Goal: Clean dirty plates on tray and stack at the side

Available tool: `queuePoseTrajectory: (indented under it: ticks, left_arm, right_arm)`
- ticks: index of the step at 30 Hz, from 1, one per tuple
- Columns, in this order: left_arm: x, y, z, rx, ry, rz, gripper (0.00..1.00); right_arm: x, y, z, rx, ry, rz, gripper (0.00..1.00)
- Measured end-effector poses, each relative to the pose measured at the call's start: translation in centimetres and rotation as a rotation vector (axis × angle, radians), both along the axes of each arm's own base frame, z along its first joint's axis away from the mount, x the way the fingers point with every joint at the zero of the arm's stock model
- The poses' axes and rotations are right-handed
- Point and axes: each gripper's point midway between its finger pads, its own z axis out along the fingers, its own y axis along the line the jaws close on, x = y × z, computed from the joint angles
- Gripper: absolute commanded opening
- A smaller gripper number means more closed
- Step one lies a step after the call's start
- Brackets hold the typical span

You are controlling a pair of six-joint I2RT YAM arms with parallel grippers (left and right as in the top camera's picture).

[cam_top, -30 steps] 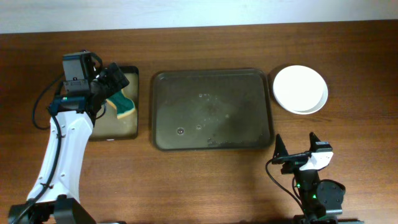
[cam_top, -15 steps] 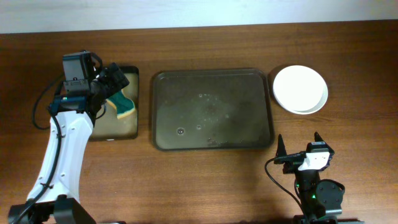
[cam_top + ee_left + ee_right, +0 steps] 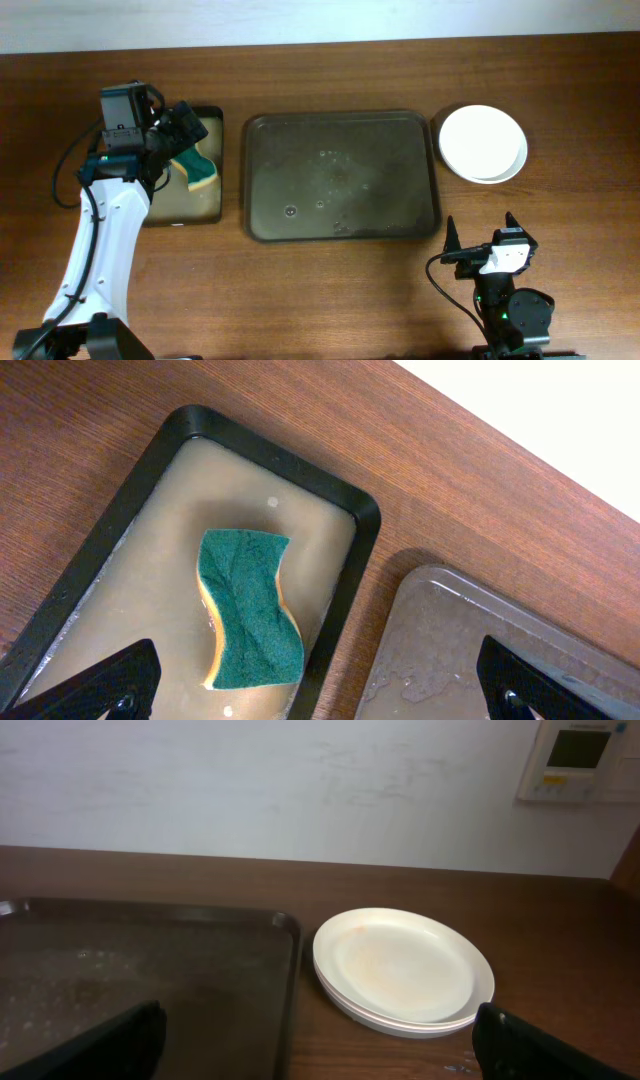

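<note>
Right of the tray (image 3: 380, 150), the plates (image 3: 483, 143) seem stacked a little offset; a nudge could slide them. The left gripper (image 3: 320, 685) and right gripper (image 3: 320, 1042) are both open, empty.

White left arm (image 3: 98, 240), black cables (image 3: 66, 168)

White plates (image 3: 483, 143), dark tray (image 3: 340, 175), woodgrain desk (image 3: 300, 290)
Plates white, faintly yellow-smeared; tray dark brown-grey with pale droplets; sponge (image 3: 250, 615) green over yellow, in a black-rimmed, tan-filled small tray (image 3: 140, 580); desk reddish-brown.
</note>
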Motion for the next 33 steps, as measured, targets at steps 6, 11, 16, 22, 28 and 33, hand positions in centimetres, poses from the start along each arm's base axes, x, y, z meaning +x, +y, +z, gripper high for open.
queuePoseTrajectory:
  ticks: [6, 11, 16, 22, 28, 33]
  left_arm:
    - [0.0, 0.0, 0.0, 0.000, 0.000, 0.000, 0.99]
    - [0.0, 0.0, 0.0, 0.000, 0.000, 0.000, 0.99]
    - [-0.9, -0.1, 0.6, 0.000, 0.007, 0.001, 0.99]
    - [-5.6, -0.7, 4.0, 0.051, -0.050, -0.052, 0.99]
    - [-12.0, -3.5, 4.9, 0.167, -0.295, -0.205, 0.99]
    - [-18.9, -3.4, 3.9, 0.205, -0.421, -0.213, 0.99]
  right_arm:
    - [0.0, 0.0, 0.0, -0.001, 0.000, 0.000, 0.98]
    - [0.0, 0.0, 0.0, -0.003, 0.000, 0.000, 0.98]
    - [0.0, 0.0, 0.0, -0.003, 0.000, 0.000, 0.98]
    - [0.0, 0.0, 0.0, -0.007, 0.000, 0.002, 0.98]
    - [0.0, 0.1, 0.0, -0.006, -0.002, 0.002, 0.98]
    - [0.0, 0.1, 0.1, -0.008, -0.002, 0.003, 0.98]
